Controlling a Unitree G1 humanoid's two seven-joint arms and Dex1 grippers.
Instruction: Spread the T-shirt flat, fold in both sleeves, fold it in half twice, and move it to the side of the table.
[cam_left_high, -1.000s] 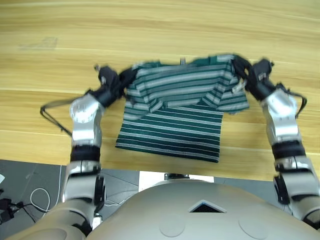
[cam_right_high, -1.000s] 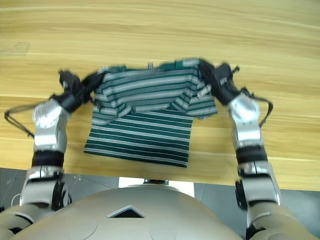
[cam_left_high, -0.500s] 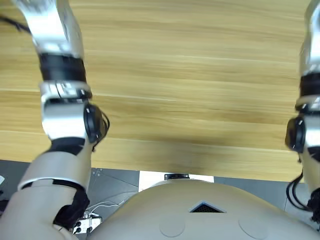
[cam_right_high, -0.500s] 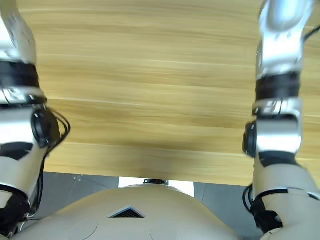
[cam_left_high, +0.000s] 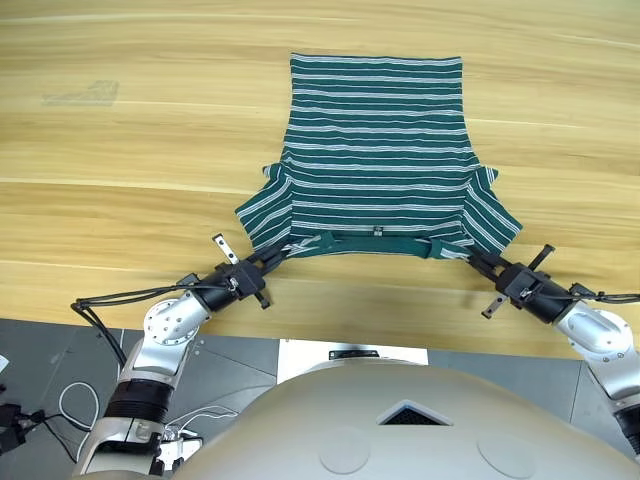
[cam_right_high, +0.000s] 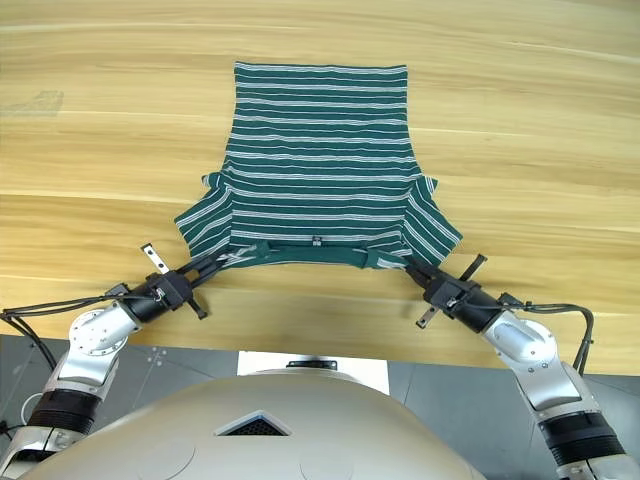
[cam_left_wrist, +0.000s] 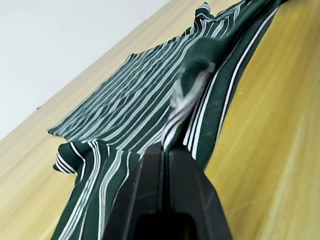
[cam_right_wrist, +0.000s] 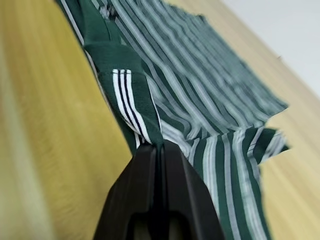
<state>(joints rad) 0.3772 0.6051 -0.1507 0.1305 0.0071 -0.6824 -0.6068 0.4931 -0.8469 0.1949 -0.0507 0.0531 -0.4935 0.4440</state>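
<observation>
The dark green T-shirt (cam_left_high: 378, 150) with white stripes lies spread on the wooden table (cam_left_high: 120, 150), its collar toward me and its hem at the far side. Both short sleeves (cam_left_high: 262, 205) (cam_left_high: 493, 215) stick out a little, slightly bunched. My left gripper (cam_left_high: 268, 258) is shut on the left shoulder beside the collar, low over the table. In the left wrist view its fingers (cam_left_wrist: 164, 150) pinch the fabric. My right gripper (cam_left_high: 478, 262) is shut on the right shoulder, and its fingers (cam_right_wrist: 159, 146) clamp a striped fold.
The table's front edge (cam_left_high: 360, 340) runs on my side of both grippers. Bare wood stretches to the left and right of the shirt. Below the edge is dark floor with cables (cam_left_high: 60, 400) at the left.
One second ago the shirt hung crumpled between the grippers. Both arms then swung up high, and now they are down near the front edge with the shirt laid out flat.
</observation>
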